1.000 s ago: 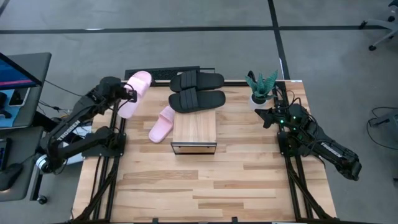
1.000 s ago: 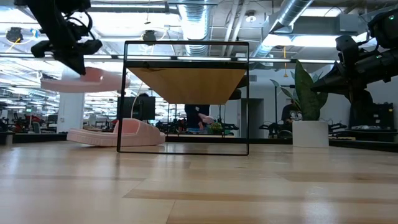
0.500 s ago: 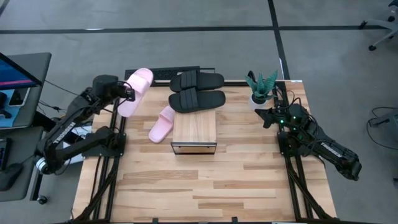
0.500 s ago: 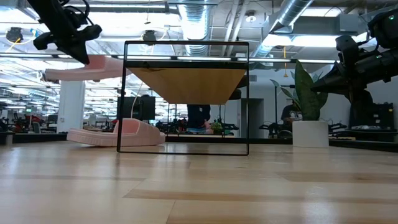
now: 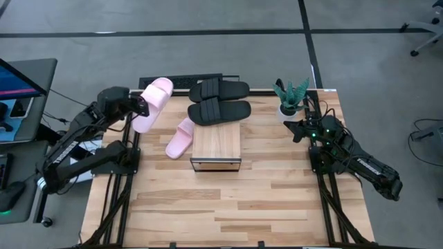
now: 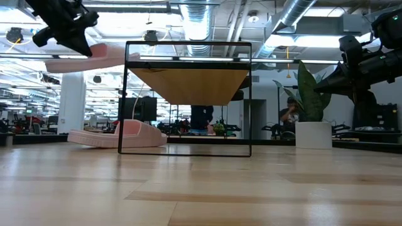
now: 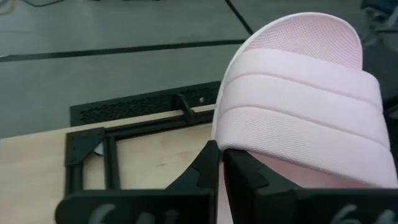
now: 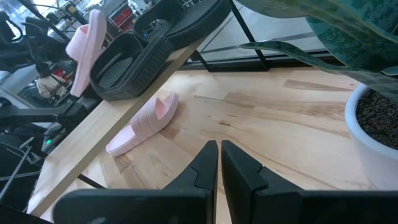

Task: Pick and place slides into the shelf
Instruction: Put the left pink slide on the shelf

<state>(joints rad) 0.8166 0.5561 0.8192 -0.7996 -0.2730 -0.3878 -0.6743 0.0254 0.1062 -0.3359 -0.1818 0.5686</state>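
My left gripper (image 5: 140,105) is shut on one pale pink slide (image 5: 154,101) and holds it in the air over the table's far left corner, level with the shelf's top in the low view (image 6: 94,58). The second pink slide (image 5: 180,137) lies sole-down on the table left of the shelf (image 5: 217,146). Both black slides (image 5: 219,100) lie side by side on the far part of the shelf's plank top. My right gripper (image 5: 291,128) waits shut near the table's right edge, beside a potted plant. My left gripper pinches the pink slide between its two fingers at the side edge (image 7: 219,138) beside the strap. The fingers slant down from the table's left side. The slide is lifted clear, roughly level with its strap (image 7: 298,112) up, reaching away from the gripper toward the shelf.
A small potted plant (image 5: 291,97) stands at the table's far right corner, close to my right gripper. The near half of the table (image 5: 228,207) is bare wood. The shelf's dark frame (image 6: 188,97) stands open underneath. A black floor grate lies beyond the far edge.
My left gripper has risen, carrying the pink slide from below the shelf's top up to about its height. The slide stays in the same hold and has swung slightly toward the far edge. The right arm has kept still.
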